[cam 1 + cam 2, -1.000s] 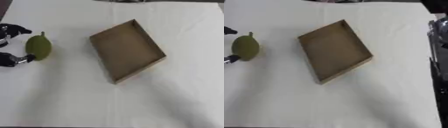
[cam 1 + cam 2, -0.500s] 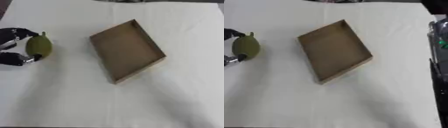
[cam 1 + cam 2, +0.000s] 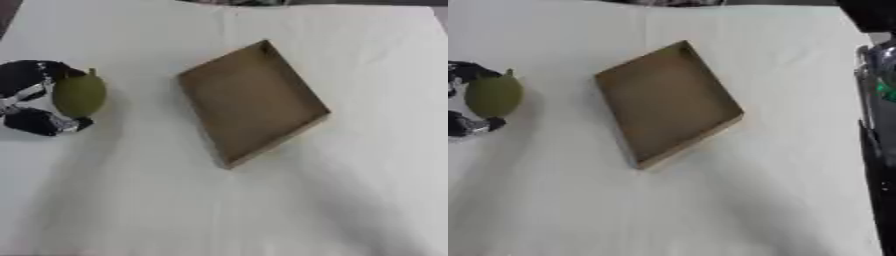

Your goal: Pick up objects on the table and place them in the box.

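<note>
A green pear-shaped fruit [image 3: 79, 94] with a short stem sits at the left of the white table. My left hand [image 3: 31, 102] is curled round it from the left, black fingers above it and the thumb below, touching its sides. An empty brown cardboard box [image 3: 251, 101], shallow and turned askew, lies in the middle of the table to the right of the fruit. My right hand shows only along the right edge of the right eye view.
A white cloth [image 3: 219, 200] covers the table. Dark shapes lie past the table's far edge [image 3: 236, 2].
My left hand has closed in round the fruit, and hand and fruit have shifted slightly to the right, toward the box. The box has not moved.
</note>
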You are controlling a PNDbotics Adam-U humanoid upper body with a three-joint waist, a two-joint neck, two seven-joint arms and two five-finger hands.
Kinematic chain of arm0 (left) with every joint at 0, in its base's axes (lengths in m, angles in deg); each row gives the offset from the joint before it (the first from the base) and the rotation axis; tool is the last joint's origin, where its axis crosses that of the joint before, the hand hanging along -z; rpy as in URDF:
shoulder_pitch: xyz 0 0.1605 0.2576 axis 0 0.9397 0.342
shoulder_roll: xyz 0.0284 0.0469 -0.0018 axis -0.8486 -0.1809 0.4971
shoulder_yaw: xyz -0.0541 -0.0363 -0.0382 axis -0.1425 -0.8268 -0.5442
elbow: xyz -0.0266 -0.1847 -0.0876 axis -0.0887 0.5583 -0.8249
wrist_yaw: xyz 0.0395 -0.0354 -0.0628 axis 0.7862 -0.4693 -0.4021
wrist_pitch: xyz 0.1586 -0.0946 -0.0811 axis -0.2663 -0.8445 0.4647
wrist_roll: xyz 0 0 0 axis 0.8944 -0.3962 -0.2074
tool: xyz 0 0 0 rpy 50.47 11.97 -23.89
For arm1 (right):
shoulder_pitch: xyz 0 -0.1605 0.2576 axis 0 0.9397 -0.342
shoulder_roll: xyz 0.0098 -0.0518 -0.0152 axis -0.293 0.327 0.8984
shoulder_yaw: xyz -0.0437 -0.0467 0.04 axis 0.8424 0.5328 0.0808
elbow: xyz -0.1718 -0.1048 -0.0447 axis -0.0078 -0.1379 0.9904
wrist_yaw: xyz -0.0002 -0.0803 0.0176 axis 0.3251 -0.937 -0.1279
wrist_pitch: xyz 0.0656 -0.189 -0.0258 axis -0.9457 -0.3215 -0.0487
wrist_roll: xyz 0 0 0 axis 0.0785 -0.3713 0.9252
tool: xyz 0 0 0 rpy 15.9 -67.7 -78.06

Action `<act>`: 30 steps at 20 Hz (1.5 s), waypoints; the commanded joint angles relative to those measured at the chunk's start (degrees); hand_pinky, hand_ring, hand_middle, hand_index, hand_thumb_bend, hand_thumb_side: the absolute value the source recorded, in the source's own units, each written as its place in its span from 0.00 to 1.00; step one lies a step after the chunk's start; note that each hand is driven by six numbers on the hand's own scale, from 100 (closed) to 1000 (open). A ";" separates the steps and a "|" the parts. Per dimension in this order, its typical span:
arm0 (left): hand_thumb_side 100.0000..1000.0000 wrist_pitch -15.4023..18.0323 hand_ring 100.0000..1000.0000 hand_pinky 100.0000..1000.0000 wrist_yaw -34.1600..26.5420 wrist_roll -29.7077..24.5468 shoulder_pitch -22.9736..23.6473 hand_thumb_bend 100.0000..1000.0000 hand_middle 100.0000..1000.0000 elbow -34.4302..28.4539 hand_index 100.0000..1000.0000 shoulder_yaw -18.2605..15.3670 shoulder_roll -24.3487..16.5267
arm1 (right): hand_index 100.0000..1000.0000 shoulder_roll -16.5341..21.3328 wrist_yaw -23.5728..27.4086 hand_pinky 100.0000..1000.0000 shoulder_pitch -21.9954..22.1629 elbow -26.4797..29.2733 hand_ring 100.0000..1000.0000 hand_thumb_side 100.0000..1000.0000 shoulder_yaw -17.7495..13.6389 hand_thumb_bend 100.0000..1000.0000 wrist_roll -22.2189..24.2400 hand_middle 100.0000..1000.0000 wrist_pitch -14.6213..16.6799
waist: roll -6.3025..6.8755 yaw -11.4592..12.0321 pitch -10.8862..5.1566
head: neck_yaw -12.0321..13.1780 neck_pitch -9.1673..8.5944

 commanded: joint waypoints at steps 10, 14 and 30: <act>0.00 -1.40 0.69 0.67 2.54 2.69 -1.62 0.15 0.64 2.79 0.86 -0.43 0.15 | 0.82 0.42 0.81 0.73 -0.37 0.93 0.51 0.48 -0.12 0.00 -0.10 0.61 -0.02 | 0.22 -0.09 -1.34 | 0.05 -0.55; 0.00 -1.93 0.62 0.59 0.82 3.35 -1.73 0.00 0.59 2.88 0.81 -0.40 0.16 | 0.82 0.40 0.90 0.73 -0.28 0.93 0.51 0.48 -0.13 0.00 -0.09 0.61 -0.01 | 0.26 -0.16 -1.38 | 0.04 -0.61; 0.00 -2.13 0.47 0.28 0.43 10.35 -3.98 0.06 0.45 -5.01 0.68 -2.85 -0.08 | 0.82 0.41 0.98 0.73 0.16 0.93 0.51 0.48 -0.19 0.00 0.01 0.61 -0.17 | 0.41 -0.07 -1.81 | -0.30 -0.31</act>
